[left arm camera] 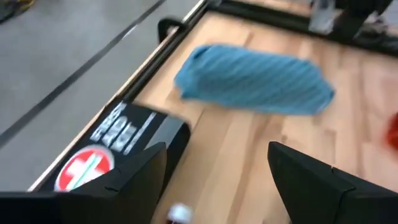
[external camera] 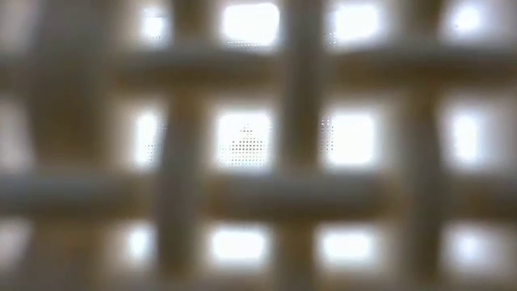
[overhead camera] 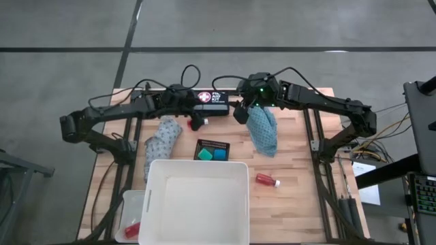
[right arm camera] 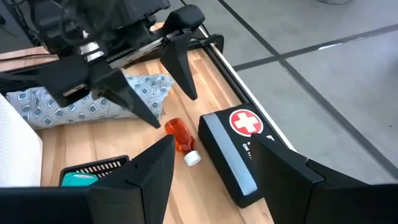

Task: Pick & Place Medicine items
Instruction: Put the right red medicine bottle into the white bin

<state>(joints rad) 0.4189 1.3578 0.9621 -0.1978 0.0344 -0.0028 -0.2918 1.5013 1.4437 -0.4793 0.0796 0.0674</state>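
While both hands hover spread and empty at twelve o'clock on the bench point(overhead camera: 300, 170), most of the sorting looks undone. The left hand point(right arm camera: 144, 79) hangs over a red bottle point(right arm camera: 180, 138); the right hand point(overhead camera: 240, 111) is beside the teal cloth point(overhead camera: 263, 129). The grey patterned cloth point(overhead camera: 161, 141) and another bottle point(overhead camera: 267, 180) lie loose, and the white tub point(overhead camera: 196, 204) looks empty.

I see both my arms reaching in toward each other, left gripper point(right arm camera: 165, 102) and right gripper point(overhead camera: 240, 111) each with fingers spread apart and nothing between them.
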